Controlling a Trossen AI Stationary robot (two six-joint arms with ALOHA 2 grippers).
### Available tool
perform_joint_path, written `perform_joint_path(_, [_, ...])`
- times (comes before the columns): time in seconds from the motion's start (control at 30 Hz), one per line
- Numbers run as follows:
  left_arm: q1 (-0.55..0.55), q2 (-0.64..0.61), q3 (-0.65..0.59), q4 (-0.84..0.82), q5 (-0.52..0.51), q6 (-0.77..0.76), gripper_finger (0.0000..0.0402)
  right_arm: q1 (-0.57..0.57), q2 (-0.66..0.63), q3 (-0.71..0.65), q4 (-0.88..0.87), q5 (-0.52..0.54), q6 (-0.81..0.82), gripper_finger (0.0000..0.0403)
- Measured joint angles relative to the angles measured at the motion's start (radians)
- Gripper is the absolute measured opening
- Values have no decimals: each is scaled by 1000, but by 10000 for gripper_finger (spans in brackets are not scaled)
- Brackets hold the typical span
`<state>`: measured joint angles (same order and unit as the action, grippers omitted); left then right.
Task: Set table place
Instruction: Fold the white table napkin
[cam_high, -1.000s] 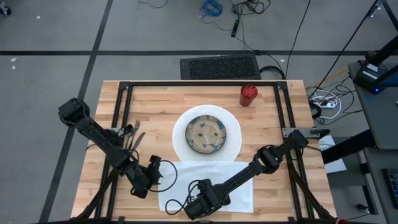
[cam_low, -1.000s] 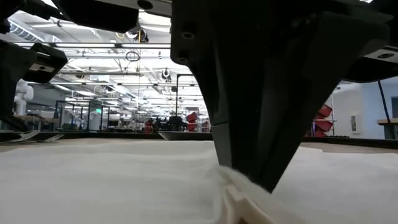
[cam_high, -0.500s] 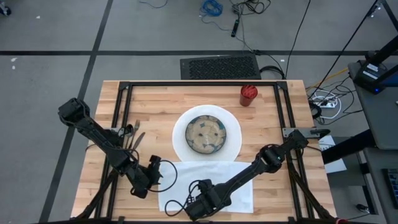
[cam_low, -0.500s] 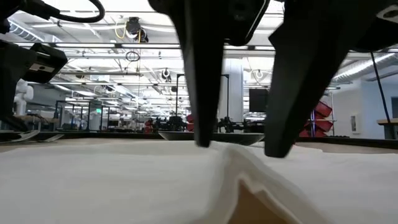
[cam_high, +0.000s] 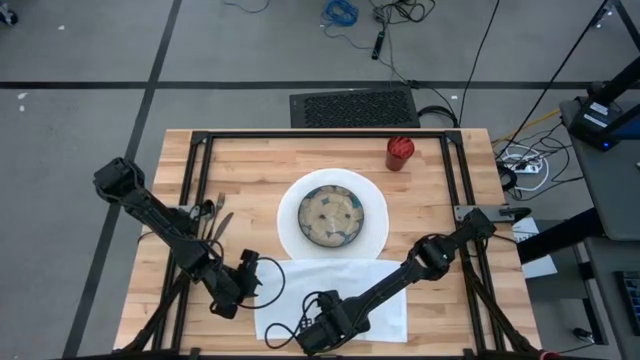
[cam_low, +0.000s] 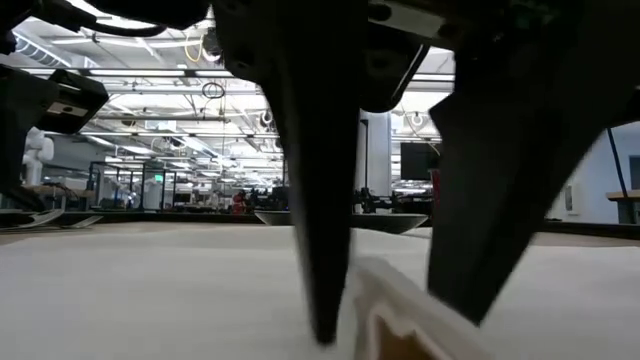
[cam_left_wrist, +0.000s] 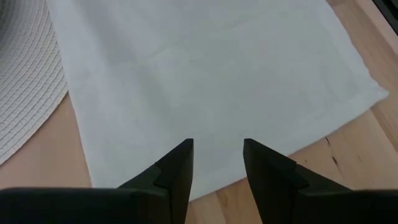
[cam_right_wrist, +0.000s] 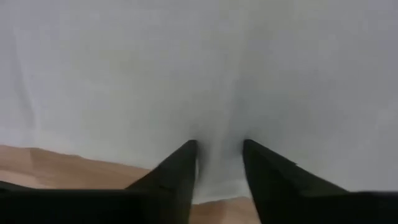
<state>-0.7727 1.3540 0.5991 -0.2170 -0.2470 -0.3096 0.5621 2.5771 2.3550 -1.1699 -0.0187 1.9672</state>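
Note:
A white cloth (cam_high: 345, 280) lies flat on the table (cam_high: 250, 165) near its front edge. My right gripper (cam_high: 318, 330) points down over the cloth's near edge (cam_right_wrist: 124, 158). It is open, with a low raised fold (cam_low: 395, 300) of the cloth between its fingers. My left gripper (cam_high: 250, 272) hovers open at the cloth's left edge and holds nothing; in its wrist view it (cam_left_wrist: 217, 142) looks across the cloth (cam_left_wrist: 205, 68). My right gripper stands with its fingertips (cam_low: 322, 335) low at the cloth, one on each side of the raised fold, pointing down from above. Whether the tips touch the cloth, I cannot tell.
Behind the cloth, a patterned bowl (cam_high: 332, 215) sits on a round white woven placemat (cam_high: 290, 215). A red cup (cam_high: 399, 153) stands at the far right. A fork and knife (cam_high: 215, 218) lie on the left, beside the left arm.
My right gripper has opened and let go of the cloth's pinched-up fold. The fold is still about as high and now stands loose between the spread fingers. The rest of the cloth has stayed flat.

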Motion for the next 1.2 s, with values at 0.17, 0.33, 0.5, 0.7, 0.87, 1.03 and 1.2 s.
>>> perform_joint_path(0.17, [0,0,0,-1,0,-3,128,0,0,0,4,11,-4,16])
perform_joint_path(0.33, [0,0,0,-1,0,-8,128,0,-25,0,12,-9,-12,12])
perform_joint_path(0.5, [0,0,0,0,0,-9,128,3,-78,2,-9,-8,-15,4])
perform_joint_path(0.7, [0,0,0,1,0,-9,128,5,-75,2,-26,-9,-21,34])
perform_joint_path(0.87, [0,0,0,0,0,-18,128,4,-72,2,-45,20,-20,106])
perform_joint_path(1.03, [0,0,0,-1,0,-18,128,-40,-72,-4,-111,68,-70,167])
perform_joint_path(1.2, [0,0,0,-1,-1,-24,128,-116,-70,-18,-196,143,-179,176])
